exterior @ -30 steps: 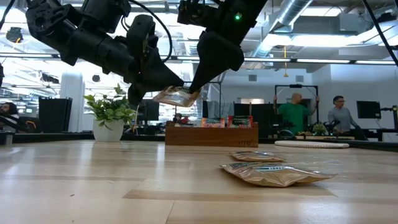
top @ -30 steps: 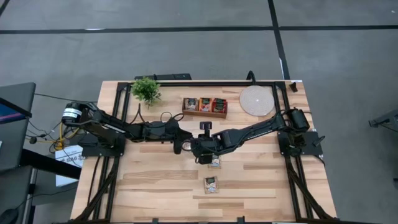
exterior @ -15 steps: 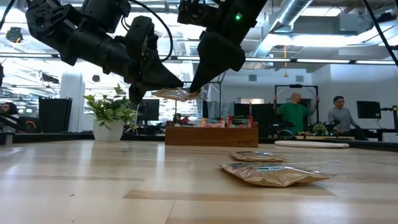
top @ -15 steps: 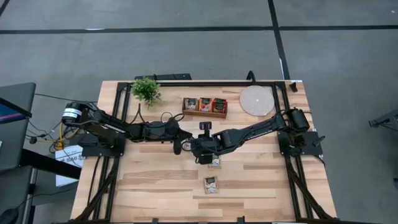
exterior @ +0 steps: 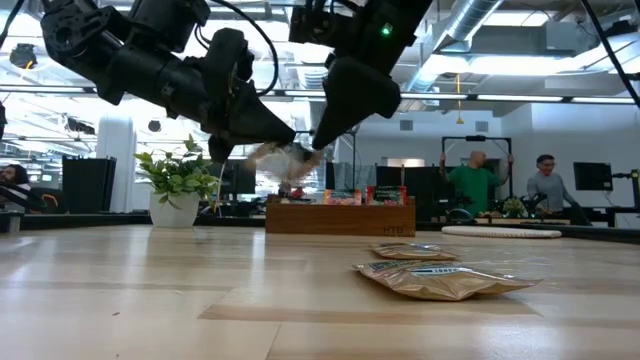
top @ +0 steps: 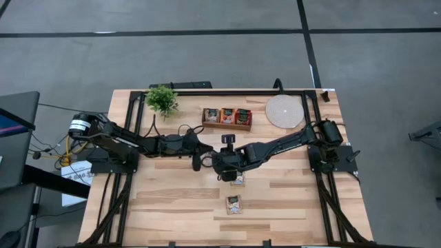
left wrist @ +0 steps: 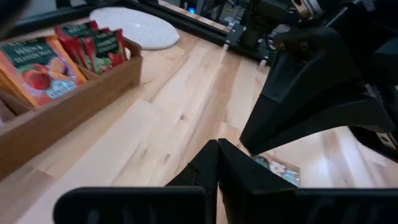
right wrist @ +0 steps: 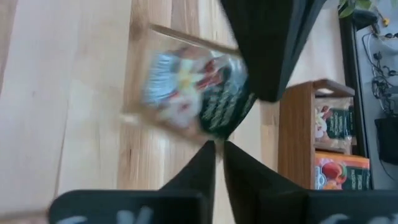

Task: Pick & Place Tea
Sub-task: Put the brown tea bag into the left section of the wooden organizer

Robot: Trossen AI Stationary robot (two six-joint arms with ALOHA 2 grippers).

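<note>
- Two dark arms meet above the middle of the wooden bench (top: 172,207).
- The left pincer (exterior: 290,138) is closed on a pale tea sachet (exterior: 282,158), holding it in mid-air.
- The right pincer (exterior: 318,140) sits just beside it, fingers nearly together; whether it touches the sachet is unclear.
- Two more sachets (exterior: 440,278) lie flat on the bench.
- Others stand in a wooden tray (top: 227,125).

Glossy foil sachets (exterior: 440,278) on a smooth pale wood table (exterior: 150,300)

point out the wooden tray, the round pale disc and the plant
wooden tray (top: 227,125), high view, on its front wall
round pale disc (top: 284,111), high view, on its middle
plant (exterior: 178,172), low view, on its leaves
</note>
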